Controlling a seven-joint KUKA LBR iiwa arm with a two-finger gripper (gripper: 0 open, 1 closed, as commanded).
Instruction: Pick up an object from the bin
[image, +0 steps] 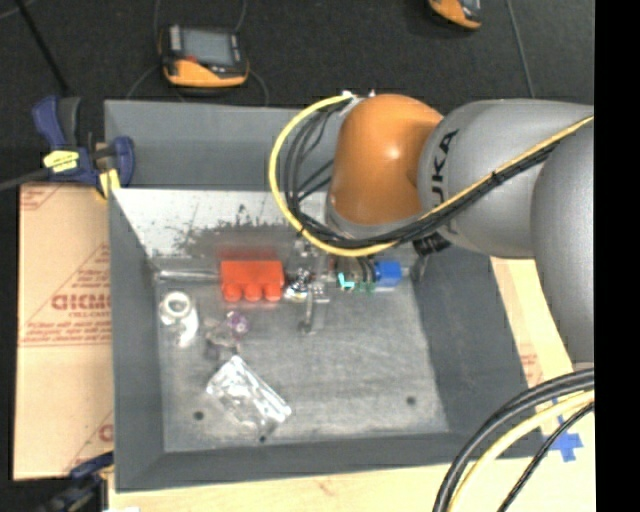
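My gripper hangs below the orange wrist cover in the middle of the bin, towards the back. It is just right of a red block with three round studs. A small blue thing and a teal piece lie right of it, partly under the arm. A small purple thing sits on the floor to its lower left. I see nothing held in the gripper.
A white ring-shaped roll lies at the left, with a dark small piece near it. A crumpled clear plastic wrapper lies at the front left. The arm and its cables cover the bin's back right.
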